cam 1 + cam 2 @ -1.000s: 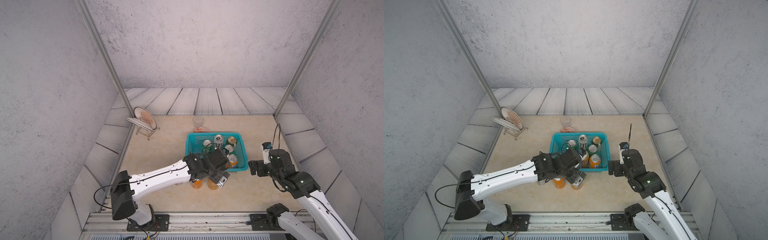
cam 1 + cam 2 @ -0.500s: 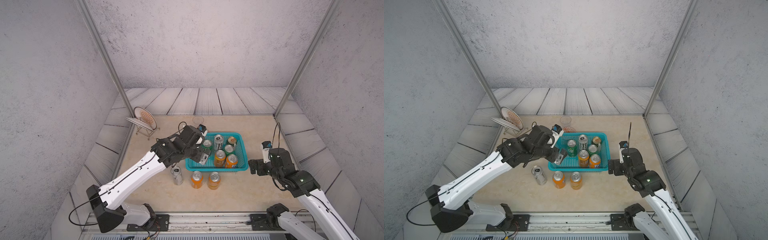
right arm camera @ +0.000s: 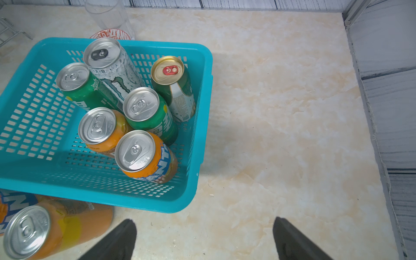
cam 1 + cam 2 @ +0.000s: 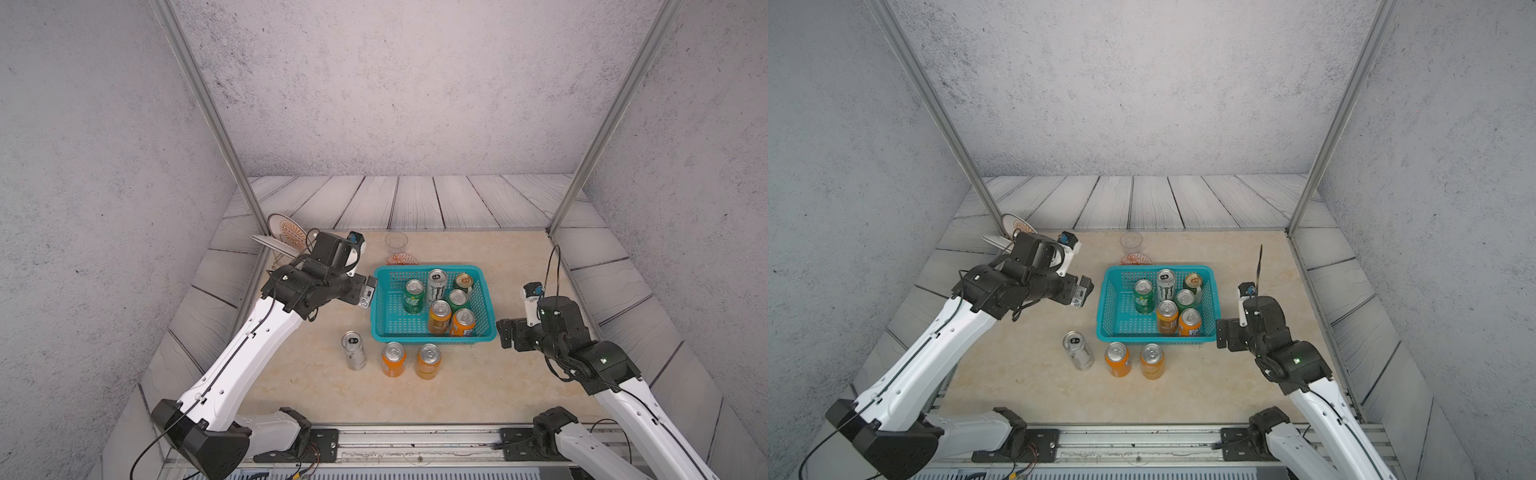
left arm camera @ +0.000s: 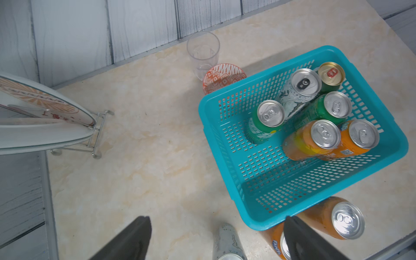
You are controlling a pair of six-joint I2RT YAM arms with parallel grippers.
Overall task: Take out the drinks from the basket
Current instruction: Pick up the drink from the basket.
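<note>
The teal basket point(image 4: 376, 307) point(image 4: 1103, 309) holds several upright drinks: two green cans point(image 4: 414, 296), a tall silver-white can point(image 4: 436, 284), a gold-topped green can point(image 4: 463, 282) and two orange cans point(image 4: 439, 316). On the table in front of it stand a silver can point(image 4: 353, 350) and two orange cans point(image 4: 393, 358) point(image 4: 428, 360). My left gripper point(image 4: 369, 292) point(image 5: 216, 221) hangs open and empty just left of the basket. My right gripper point(image 4: 505, 332) point(image 3: 203, 221) is open and empty by the basket's front right corner.
A clear glass cup point(image 4: 396, 243) and an orange-patterned bowl point(image 4: 402, 259) stand right behind the basket. A wire rack with plates point(image 4: 282, 232) is at the back left, close behind my left wrist. Metal posts rise at both back corners.
My left arm has swung from above the cans in front of the basket up and back to the basket's left side, still open. The right arm has not moved.
</note>
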